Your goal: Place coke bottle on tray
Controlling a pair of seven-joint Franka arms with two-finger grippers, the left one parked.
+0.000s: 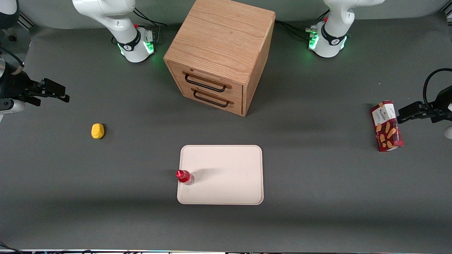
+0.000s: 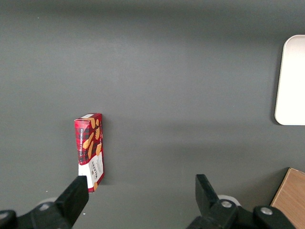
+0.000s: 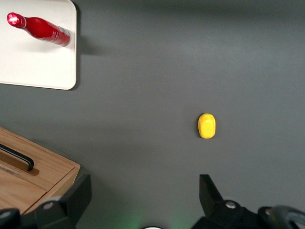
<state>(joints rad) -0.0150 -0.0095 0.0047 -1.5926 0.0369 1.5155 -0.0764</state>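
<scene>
A: Surface first. Dark grey mat (image 1: 317, 197) over the whole table, flat, matte, soft shadows. A wooden two-drawer cabinet (image 1: 220, 53) stands mid-table, farther from the front camera than the tray (image 1: 229, 165).

B: And the task's things?

A: The coke bottle (image 1: 184, 176) stands upright on the tray, just inside the rim at the edge toward the working arm's end of the table. The right wrist view confirms it: base on the cream surface, red cap up, shadow falling off onto the mat.

B: Gripper?

A: The right gripper (image 1: 53, 92) hangs well away from the bottle, out at the working arm's end of the table, above the mat. Fingers spread apart in the right wrist view, nothing between them.

B: So which step?

A: My reading: placement looks done, the arm is clear. Nothing more seems called for beyond parking (though the bottle sits close to the rim, so any return pass should keep wide of it; slim and tall, it would tip easily).

B: Anything else out there?

A: A small yellow object (image 1: 97, 131) near the gripper, apart from the tray. A red snack box (image 1: 386, 126) toward the parked arm's end. Neither touches the tray.
</scene>
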